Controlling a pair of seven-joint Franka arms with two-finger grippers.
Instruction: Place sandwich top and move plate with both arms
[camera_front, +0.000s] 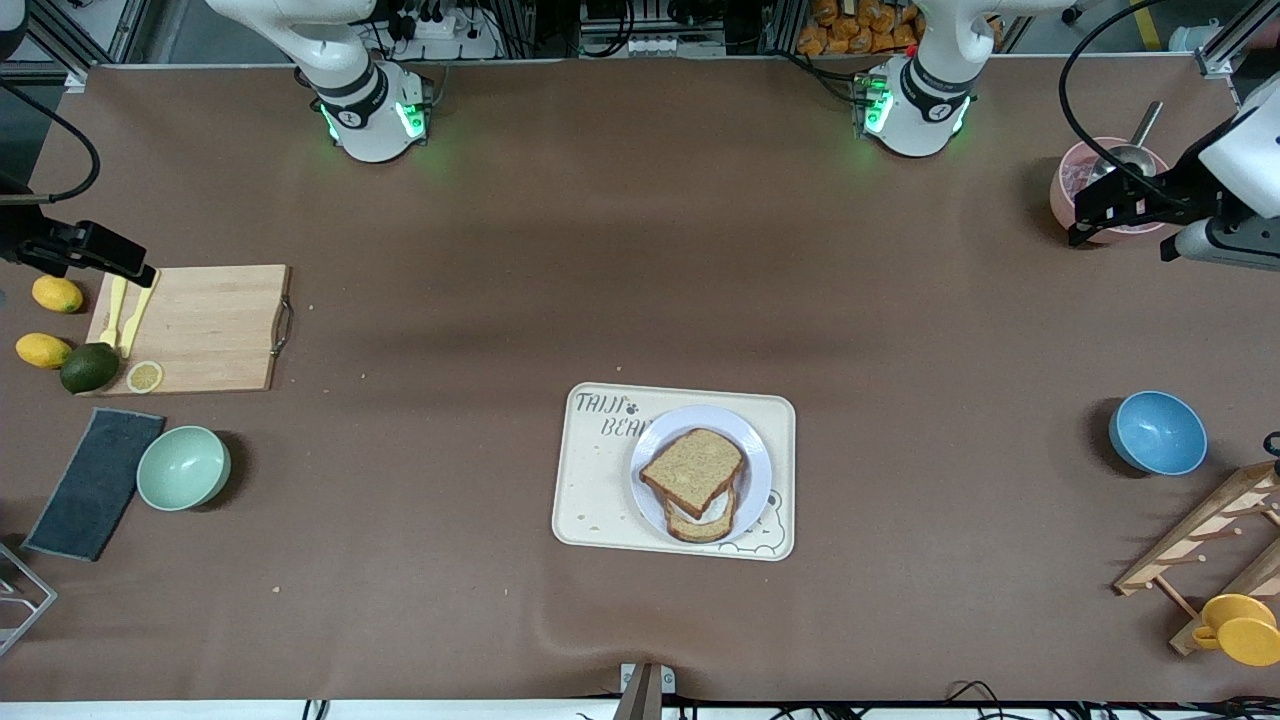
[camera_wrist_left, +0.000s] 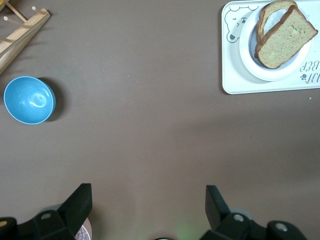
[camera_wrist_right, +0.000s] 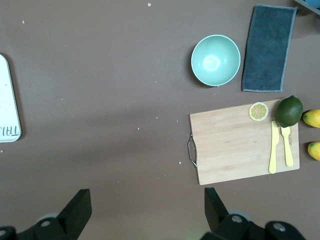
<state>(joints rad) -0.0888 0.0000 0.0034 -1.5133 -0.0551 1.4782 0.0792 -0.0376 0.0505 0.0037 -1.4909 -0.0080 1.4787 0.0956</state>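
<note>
Inspection at this moment, risks noted.

**Task items.** The sandwich top (camera_front: 692, 470) lies on the egg-bearing slice (camera_front: 705, 527), on the plate (camera_front: 755, 452), in the lower middle of the front view. It sits skewed. One corner overhangs the lower slice, and egg white (camera_front: 712, 508) shows at the edge nearer the camera. The plate stands on the bear-print tray (camera_front: 590, 500). I judge the placing done and the plate move not yet begun.

**Grippers.** The left gripper (camera_wrist_left: 149, 200) hangs with its jaws spread wide and nothing between them, over the pink bowl (camera_front: 1065, 195) in the upper part of the frame at the left arm's end of the table. The right gripper (camera_wrist_right: 148, 202) is equally wide and empty, over the edge of the cutting board (camera_front: 200, 325) at the right arm's end. Both are well apart from the plate.

**Risks as I see them.**
- The plate rim is low and sits flat on the tray. A finger coming in too high would strike the bread, and one too low would catch the tray and drag it along.
- If the two arms lift unevenly, the plate tilts. The skewed top would then be the first thing to slide off.
- If the arms pull at different rates, the plate could twist out of one grip.
- The left arm's route inward passes the pink bowl and its ladle (camera_front: 1140, 135), which a careless sweep could knock.
</note>
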